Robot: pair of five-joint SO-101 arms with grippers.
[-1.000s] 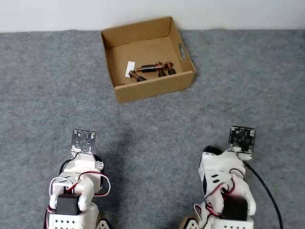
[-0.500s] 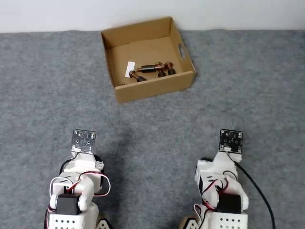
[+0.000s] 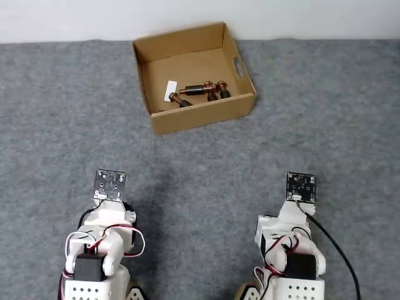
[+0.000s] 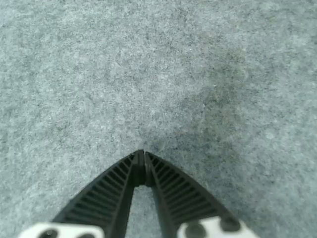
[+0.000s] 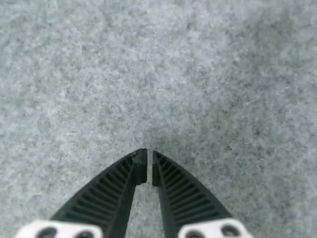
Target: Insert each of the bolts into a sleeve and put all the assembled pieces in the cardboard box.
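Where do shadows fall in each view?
High view: a soft shadow lies on the carpet beside the left arm. Left wrist view: a dark patch beyond the left tool. Right wrist view: even light around the right tool.

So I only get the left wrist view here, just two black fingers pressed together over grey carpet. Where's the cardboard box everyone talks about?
Observer: The high view shows the cardboard box standing at the far edge of the carpet, well away from the arms.
Operator: Anything inside it?
Observer: Yes, several copper-coloured assembled pieces lie on its floor, next to a small white slip.
Operator: And what's the other arm up to?
Observer: The right gripper is shut over bare carpet, with nothing between its fingers.
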